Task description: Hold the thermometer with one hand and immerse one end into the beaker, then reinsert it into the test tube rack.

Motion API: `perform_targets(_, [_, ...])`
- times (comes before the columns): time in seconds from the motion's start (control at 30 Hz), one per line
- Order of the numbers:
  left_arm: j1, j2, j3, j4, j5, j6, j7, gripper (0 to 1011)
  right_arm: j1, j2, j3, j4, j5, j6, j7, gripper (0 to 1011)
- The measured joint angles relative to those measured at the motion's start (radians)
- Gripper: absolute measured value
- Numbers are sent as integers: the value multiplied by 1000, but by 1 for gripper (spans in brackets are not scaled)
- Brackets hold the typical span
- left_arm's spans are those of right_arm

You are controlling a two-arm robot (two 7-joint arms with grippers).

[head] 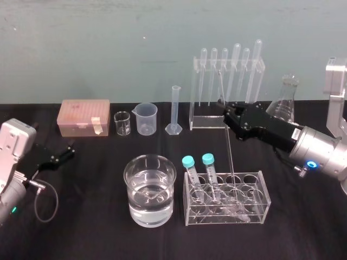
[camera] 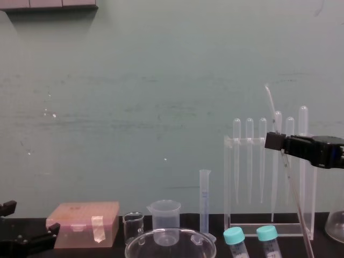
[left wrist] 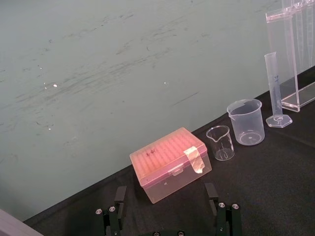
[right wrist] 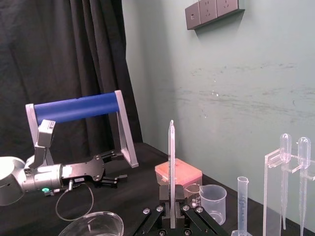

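The beaker (head: 150, 187) is gleaming as glossy clear glass on matt black cloth (head: 81, 227). Beside it, the test tube rack (head: 193, 103) is showing smooth clear acrylic. Behind and right of the beaker, the right gripper (head: 225, 112) is showing matt black plastic and a satin silver metal wrist (head: 320, 151).

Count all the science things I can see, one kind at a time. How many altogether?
Beakers: 3
Pipettes: 6
Blue-capped tubes: 2
Racks: 2
Measuring cylinder: 1
Conical flask: 1
Thermometer: 1
Pink box: 1
Total: 17
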Motion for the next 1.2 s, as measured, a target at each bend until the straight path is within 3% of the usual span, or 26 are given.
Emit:
perform_targets(0.47, [0,0,0,0,0,0,0,1008,1,-3,2,2,-7,-4,-3,86])
perform_targets(1.2, [0,0,0,0,0,0,0,1008,-2,-1,3,-2,-7,-2,-8,802])
